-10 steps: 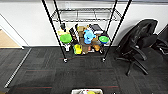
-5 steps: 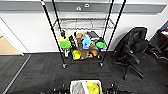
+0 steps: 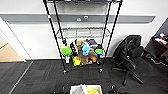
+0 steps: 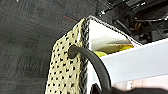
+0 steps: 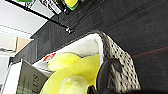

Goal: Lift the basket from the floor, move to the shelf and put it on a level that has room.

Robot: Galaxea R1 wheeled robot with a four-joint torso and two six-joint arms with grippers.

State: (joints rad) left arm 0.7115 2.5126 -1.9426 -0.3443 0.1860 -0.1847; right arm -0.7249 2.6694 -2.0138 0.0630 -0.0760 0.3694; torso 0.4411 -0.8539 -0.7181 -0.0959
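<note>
The basket (image 3: 86, 89) sits at the near edge of the head view, with yellow and white items in it. Ahead stands the shelf (image 3: 82, 37), a black-pole rack on small wheels against the wall. Its middle wire level (image 3: 82, 32) looks bare. In the left wrist view the speckled basket wall (image 4: 65, 75) hangs above the carpet floor (image 4: 25, 37), and its dark handle loop runs into my left gripper (image 4: 100, 88). My right gripper (image 5: 97, 88) holds the other handle beside the woven wall (image 5: 117, 62), over yellow items (image 5: 75, 72).
The rack's lower tier is crowded with green bowls (image 3: 66, 51), a blue toy (image 3: 85, 48) and boxes. A black office chair (image 3: 130, 57) stands right of the rack, with a dark desk (image 3: 160, 41) beyond. Wooden flooring (image 3: 8, 53) shows through a doorway at left.
The camera has tilted up at the shelf, which now sits lower in view and centred. The basket still shows at the near edge.
</note>
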